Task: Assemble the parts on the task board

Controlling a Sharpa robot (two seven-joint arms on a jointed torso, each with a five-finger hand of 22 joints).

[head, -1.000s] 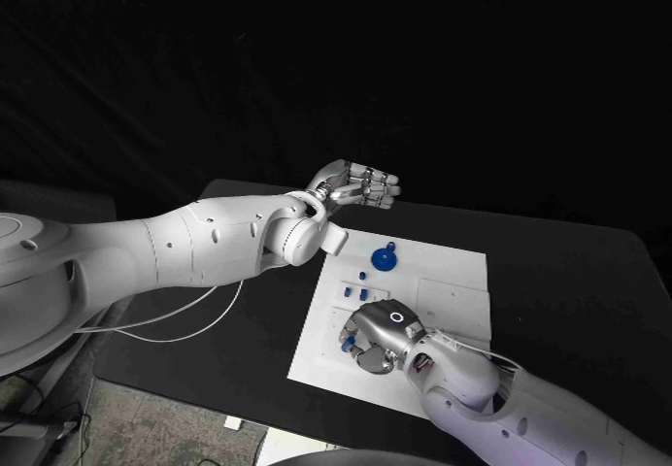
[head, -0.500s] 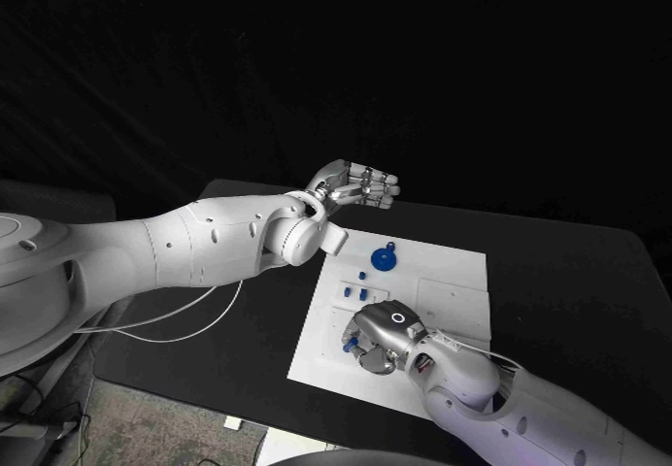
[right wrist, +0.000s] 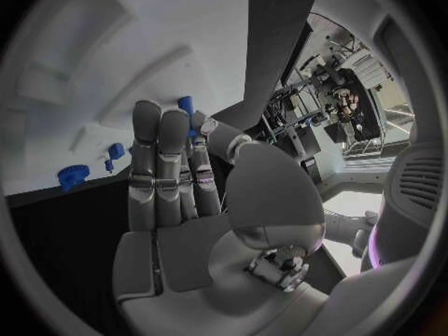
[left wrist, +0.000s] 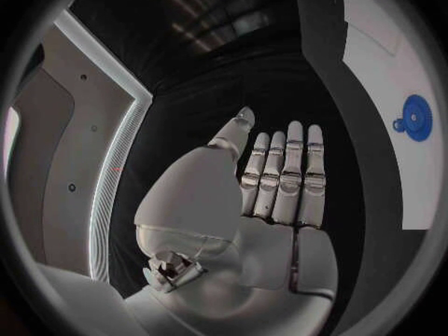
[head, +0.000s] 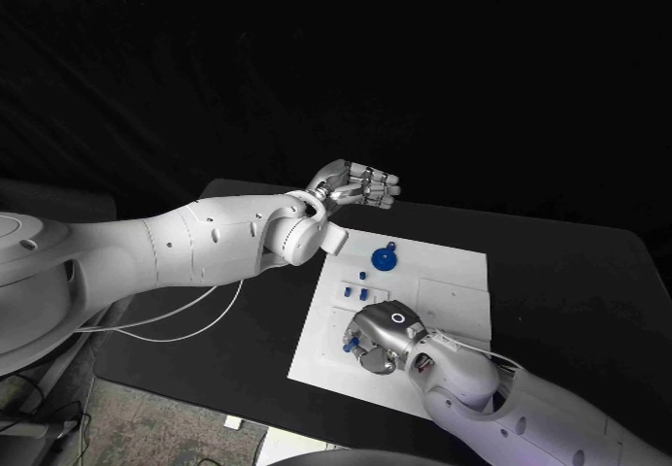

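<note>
Two blue pegs (head: pixel 361 292) beside gear (head: pixel 384 258)

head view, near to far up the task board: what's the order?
Right robot hand at the near end holding a small blue part → pair of small blue parts → blue gear near the task board far edge → left robot hand, beyond the board.

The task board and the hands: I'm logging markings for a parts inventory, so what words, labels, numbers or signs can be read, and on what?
No readable text anywhere.
Task board: plain white, no print visible.
Blue gear-like part: no marking to be seen.
Right hand: a small white ring on its back, a sign rather than a letter or number.
Left hand: no label visible.
Clutter behind the right hand in its wrist view: too small and blurred to read.
</note>
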